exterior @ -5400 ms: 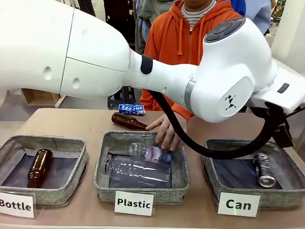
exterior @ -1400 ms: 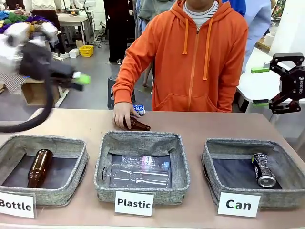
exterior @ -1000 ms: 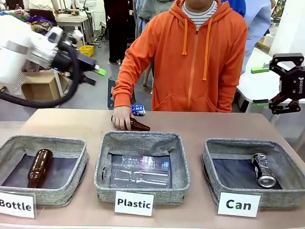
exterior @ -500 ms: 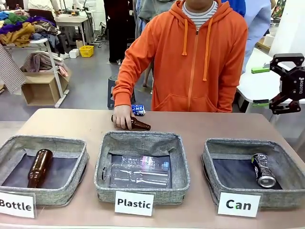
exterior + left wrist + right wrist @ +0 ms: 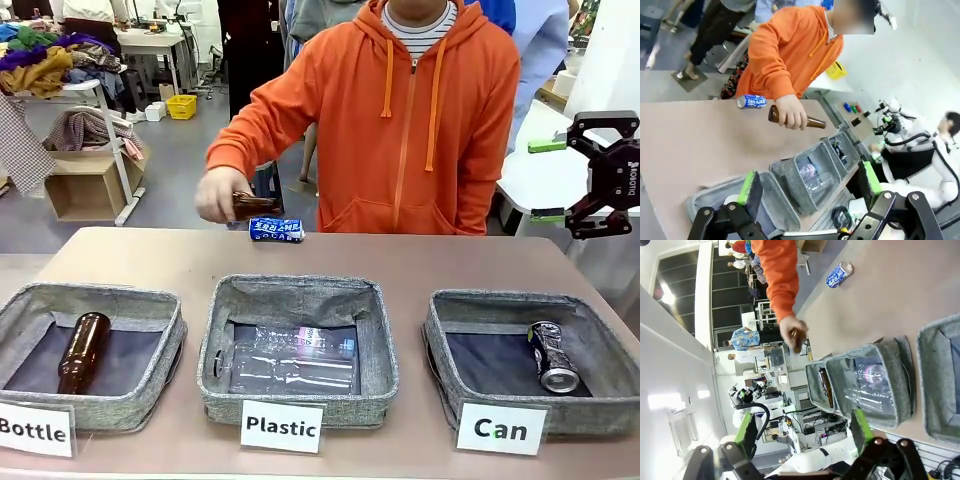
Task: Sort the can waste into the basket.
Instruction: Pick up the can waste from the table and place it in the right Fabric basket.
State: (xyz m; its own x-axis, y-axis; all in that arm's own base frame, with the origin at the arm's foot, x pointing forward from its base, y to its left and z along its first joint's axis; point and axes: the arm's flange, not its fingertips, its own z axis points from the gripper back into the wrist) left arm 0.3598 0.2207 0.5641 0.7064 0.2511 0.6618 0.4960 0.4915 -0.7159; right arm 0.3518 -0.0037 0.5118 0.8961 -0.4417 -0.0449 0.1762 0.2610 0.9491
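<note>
My L gripper & R gripper: jaws wide open, nothing held. On table the blue can lies at 12 o'clock, far edge. The basket sits at 4 o'clock w/ dark can inside. Person's hand holds brown bottle at 11 o'clock.

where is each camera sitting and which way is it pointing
Front view: fixed on the robot's side, looking across the table at the person; the right gripper hangs open at picture right.
Left wrist view: off the table's left end, looking along the open left gripper at the row of baskets and the person's hand holding a brown bottle.
Right wrist view: rolled sideways at the right end, looking along the right gripper over the baskets.
Shared: all three show the blue can lying on the table.
</note>
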